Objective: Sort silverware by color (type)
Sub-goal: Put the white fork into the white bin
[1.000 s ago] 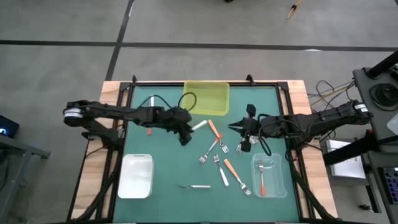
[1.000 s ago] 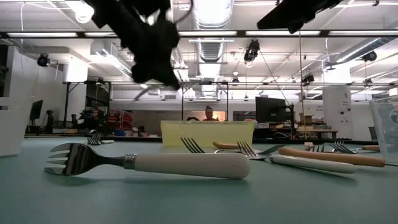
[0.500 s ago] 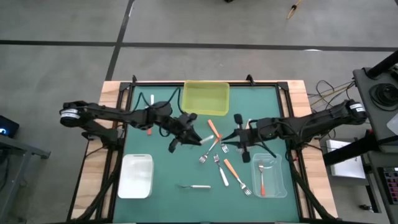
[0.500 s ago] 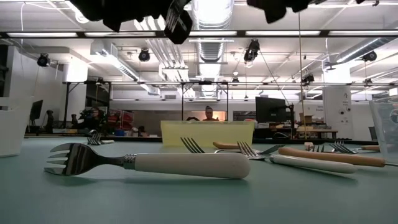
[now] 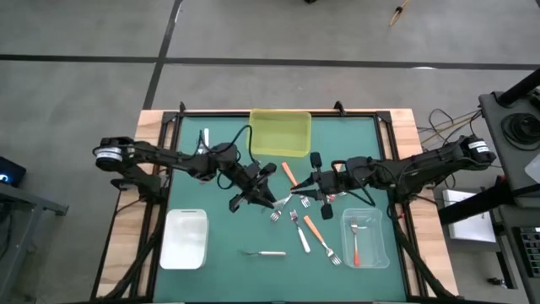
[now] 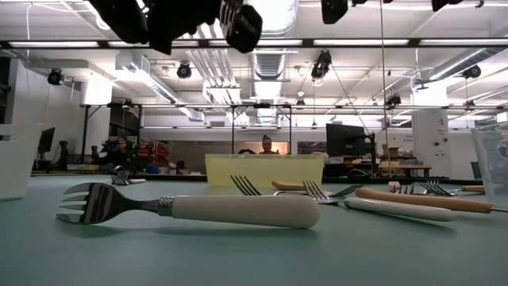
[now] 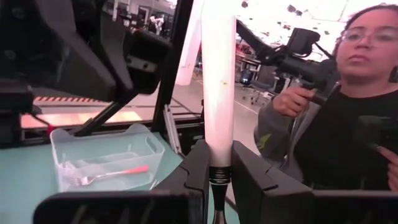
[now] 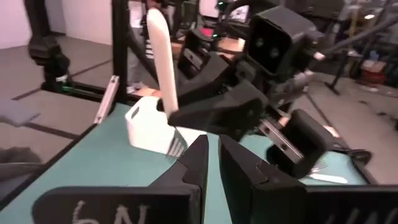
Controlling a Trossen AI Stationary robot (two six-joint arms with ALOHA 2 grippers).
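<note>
Left wrist view: the left gripper's fingers (image 7: 217,158) pinch a white fork (image 7: 217,81) at the neck, with the handle standing up past them.
Right fingers: the right gripper (image 8: 213,154) has its fingers nearly pressed together with nothing between them, just short of the same fork.
Change: over the last second both arms have swung in from their own sides, and the left wrist has rolled and lifted (a hand-over looks possible, though the white bin is on the left arm's side).
Meaning: one fork is off the counter (image 5: 219,245) but not yet sorted.
Below the fingers: the loose forks (image 5: 297,218) lie scattered under and just beyond both grippers.
Farther off: the clear bin (image 5: 377,253) beyond the right fingers holds a red-orange fork (image 5: 358,245). The white bin (image 5: 186,241) is behind the left fingers, and the yellow bin (image 5: 280,133) is off to their side.
</note>
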